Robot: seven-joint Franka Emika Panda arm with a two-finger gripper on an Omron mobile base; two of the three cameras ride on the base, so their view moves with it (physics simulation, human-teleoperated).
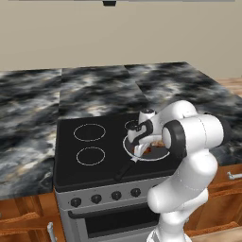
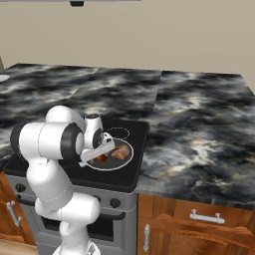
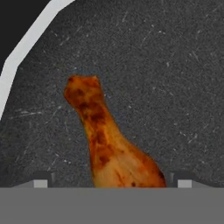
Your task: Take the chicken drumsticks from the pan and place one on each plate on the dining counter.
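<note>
- We see a chicken drumstick [image 3: 111, 144] lying on the pan [image 3: 166, 78] floor: knobbly narrow end away from the hand, plump end spreading toward the fingertips, skin glossy orange mottled with dark brown.
- In the right base view we make out two golden-brown pieces [image 2: 120, 152] side by side in the pan [image 2: 127, 158].
- The pan's floor is dark grey and finely scratched, bounded by a pale, smooth rim; its straight black handle [image 1: 124, 170] points toward the stove front.
- Our gripper [image 3: 113, 180] hangs just above the meat with its jaws spread wide, one dark tip on each side of the plump end, holding nothing.
- The pan sits on a flat black glass cooktop [image 1: 71, 156] marked with thin white rings.
- Around it we see black-grey marble counter [image 2: 199, 124] with cloudy white veins, over reddish-brown wood cabinets [image 2: 199, 229] with metal handles.
</note>
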